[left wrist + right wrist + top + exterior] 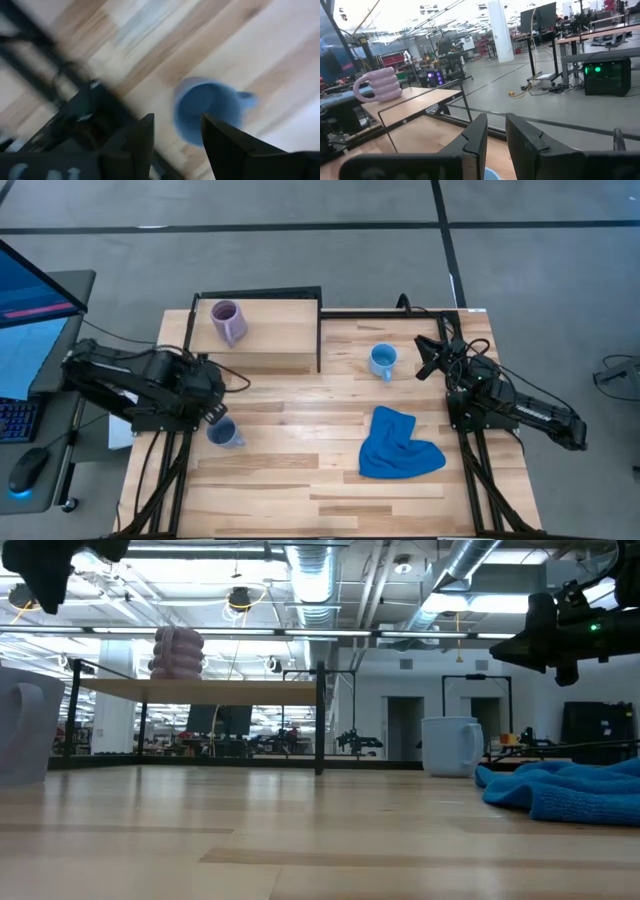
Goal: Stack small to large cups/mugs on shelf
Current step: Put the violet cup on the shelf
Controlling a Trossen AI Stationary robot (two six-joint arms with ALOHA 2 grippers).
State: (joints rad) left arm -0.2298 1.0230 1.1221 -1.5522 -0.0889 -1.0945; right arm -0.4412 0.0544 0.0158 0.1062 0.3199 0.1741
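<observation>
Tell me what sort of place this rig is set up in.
Probably a robotics lab or open workshop: exposed silver ceiling ducts, rows of distant workbenches with monitors, and a polished grey concrete floor under the slatted wooden table.

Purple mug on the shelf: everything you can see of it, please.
The pale purple ribbed mug looks like glossy ceramic, its body made of stacked rounded rings, with one loop handle. It stands upright and open-topped on the light-wood shelf board, close to the board's far left corner. Only the board touches it; neither gripper is near it. From above the inside looks empty.
</observation>
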